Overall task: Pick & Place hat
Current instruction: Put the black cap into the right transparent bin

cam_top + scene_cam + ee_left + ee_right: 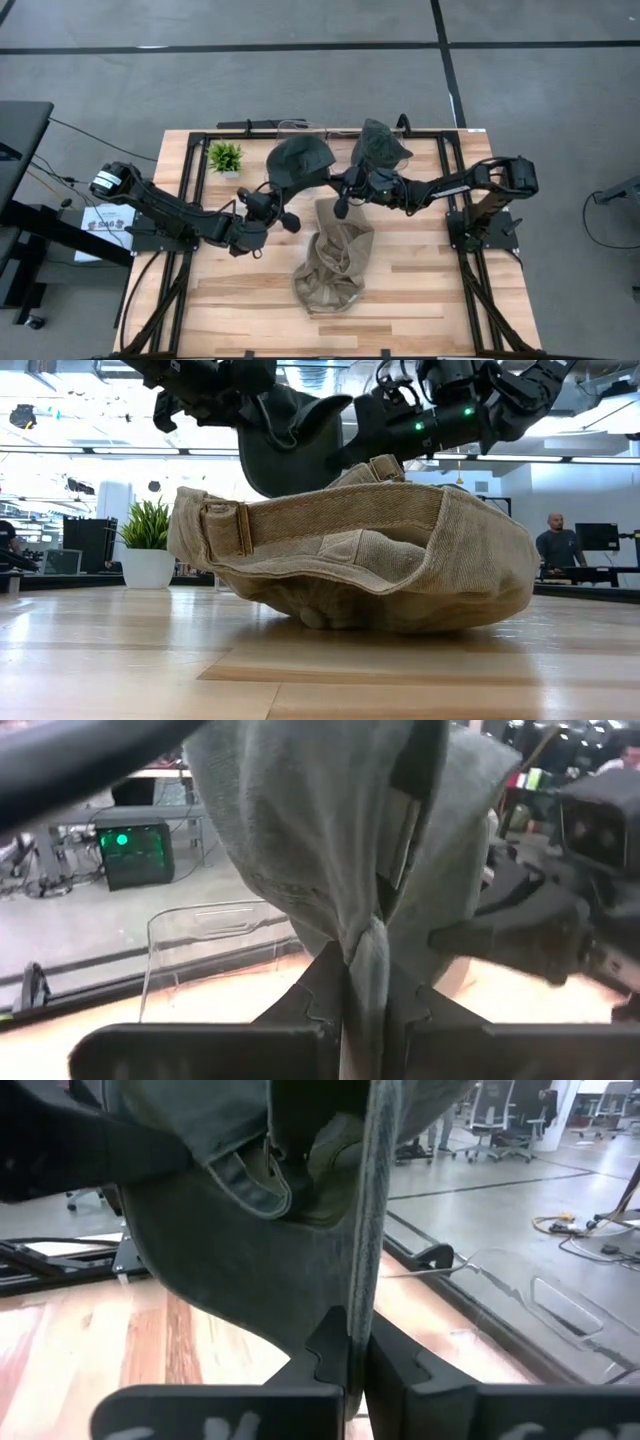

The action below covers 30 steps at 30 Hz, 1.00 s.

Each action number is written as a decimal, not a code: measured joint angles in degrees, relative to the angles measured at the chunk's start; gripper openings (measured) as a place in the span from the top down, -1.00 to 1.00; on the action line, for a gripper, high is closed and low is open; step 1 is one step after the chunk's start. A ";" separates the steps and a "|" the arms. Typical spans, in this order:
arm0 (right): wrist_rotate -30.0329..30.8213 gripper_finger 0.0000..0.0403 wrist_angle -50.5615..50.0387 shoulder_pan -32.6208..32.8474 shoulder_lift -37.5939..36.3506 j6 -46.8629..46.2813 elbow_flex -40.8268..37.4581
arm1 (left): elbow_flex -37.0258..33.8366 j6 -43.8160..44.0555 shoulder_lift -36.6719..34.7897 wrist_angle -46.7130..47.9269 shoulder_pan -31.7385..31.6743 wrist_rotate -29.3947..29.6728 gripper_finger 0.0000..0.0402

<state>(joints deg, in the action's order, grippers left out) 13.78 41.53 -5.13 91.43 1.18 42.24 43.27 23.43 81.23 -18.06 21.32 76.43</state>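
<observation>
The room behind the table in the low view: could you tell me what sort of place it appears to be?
Probably an open-plan office or robotics lab. Beyond the wooden table a person stands among monitors, office chairs stand on a grey floor, and a lit computer tower sits under a desk.

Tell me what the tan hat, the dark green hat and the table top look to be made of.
Tan hat: looks like heavy cotton canvas or twill, matte, with visible weave, stitched seams and a strap.
Dark green hat: soft matte cloth, probably cotton; it folds where the left gripper and right gripper pinch it.
Table top: wood planks with visible grain and a light sheen, likely sealed.
</observation>
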 joint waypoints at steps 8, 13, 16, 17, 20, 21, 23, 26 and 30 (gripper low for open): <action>-0.52 0.99 -1.98 -0.25 -5.48 1.75 0.00 | 0.14 -3.99 -0.74 -0.46 1.72 -0.68 0.88; 0.52 0.99 -6.43 -0.14 -9.92 2.93 0.00 | 0.20 -4.03 -0.72 -0.58 2.30 -0.85 0.88; 0.59 1.00 -8.47 -0.14 -12.04 3.37 0.00 | 0.24 -4.05 -0.70 -0.91 2.25 -1.30 0.88; 0.79 1.00 -8.69 -0.11 -12.63 3.67 0.00 | 0.24 -4.07 -0.70 -1.03 2.25 -1.57 0.88; 1.31 1.00 -8.95 0.01 -14.24 3.80 0.00 | 0.26 -5.03 -0.70 -2.42 2.21 -2.72 0.88; 1.26 1.00 -8.95 0.01 -14.66 3.79 0.00 | 0.26 -5.76 -0.70 -3.19 2.17 -3.15 0.88; 0.96 1.00 -8.99 -0.01 -15.53 3.78 0.00 | 0.28 -6.88 -0.70 -3.80 2.14 -4.30 0.88; 0.51 1.00 -9.06 -0.01 -16.85 3.73 0.00 | 0.28 -7.14 -0.70 -4.07 2.14 -5.11 0.88; 0.31 1.00 -9.98 -0.01 -18.51 3.69 0.00 | 0.28 -8.96 -0.70 -4.50 2.14 -6.44 0.88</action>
<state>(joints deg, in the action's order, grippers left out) 14.09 31.55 -5.15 72.92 4.87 42.24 43.55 14.47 80.53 -22.57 23.46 69.99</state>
